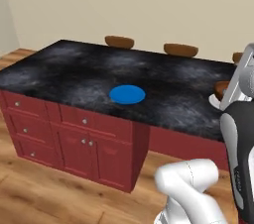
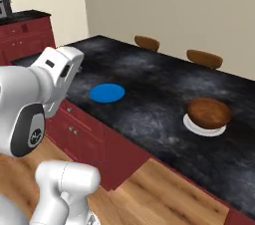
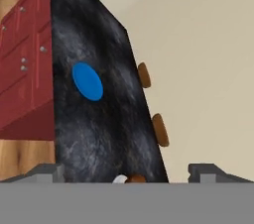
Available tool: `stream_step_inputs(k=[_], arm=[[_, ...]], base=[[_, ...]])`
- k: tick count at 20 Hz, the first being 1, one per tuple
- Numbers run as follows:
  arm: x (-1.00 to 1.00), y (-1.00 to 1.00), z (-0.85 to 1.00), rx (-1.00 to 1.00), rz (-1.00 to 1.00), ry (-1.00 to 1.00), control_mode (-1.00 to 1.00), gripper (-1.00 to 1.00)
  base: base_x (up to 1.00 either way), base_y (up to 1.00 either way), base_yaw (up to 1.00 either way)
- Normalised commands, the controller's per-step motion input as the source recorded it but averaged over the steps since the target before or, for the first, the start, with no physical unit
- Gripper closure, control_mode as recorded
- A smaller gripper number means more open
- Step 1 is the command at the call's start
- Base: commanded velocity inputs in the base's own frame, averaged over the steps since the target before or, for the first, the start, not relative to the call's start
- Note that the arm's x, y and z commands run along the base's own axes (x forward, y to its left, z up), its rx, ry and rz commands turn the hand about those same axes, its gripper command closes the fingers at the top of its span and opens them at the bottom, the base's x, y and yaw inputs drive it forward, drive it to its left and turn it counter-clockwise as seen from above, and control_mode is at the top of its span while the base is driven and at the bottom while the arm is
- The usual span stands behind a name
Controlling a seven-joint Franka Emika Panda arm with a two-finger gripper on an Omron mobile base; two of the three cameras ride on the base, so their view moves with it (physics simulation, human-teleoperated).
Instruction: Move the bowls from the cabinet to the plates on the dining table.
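Lying beyond the open, empty end effector (image 3: 129, 174): blue plate (image 3: 88, 82).

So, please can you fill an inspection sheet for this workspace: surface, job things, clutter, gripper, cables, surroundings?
Surface: dining table with black marbled top over red drawers.
Job's things: blue plate bare; brown bowl sits on white plate.
Clutter: nothing seen.
Gripper: gripper open, holding nothing, in front of the table.
Cables: nothing seen.
Surroundings: brown stools on the far side, beige wall, wooden floor, red cabinets with a black counter on the left.
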Motion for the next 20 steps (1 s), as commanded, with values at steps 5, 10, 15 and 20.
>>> stream_step_inputs(k=[5, 10, 15, 20], arm=[[0.00, 0.00, 0.00, 0.00, 0.00, 0.00, 1.00, -1.00], [0.00, 0.00, 0.00, 0.00, 0.00, 0.00, 1.00, -1.00], [0.00, 0.00, 0.00, 0.00, 0.00, 0.00, 1.00, -1.00], [0.00, 0.00, 0.00, 0.00, 0.00, 0.00, 1.00, -1.00]], base=[[-0.49, 0.34, 0.43], [-0.23, 0.23, 0.48], [-0.20, 0.14, 0.50], [-0.20, 0.12, 0.50]])
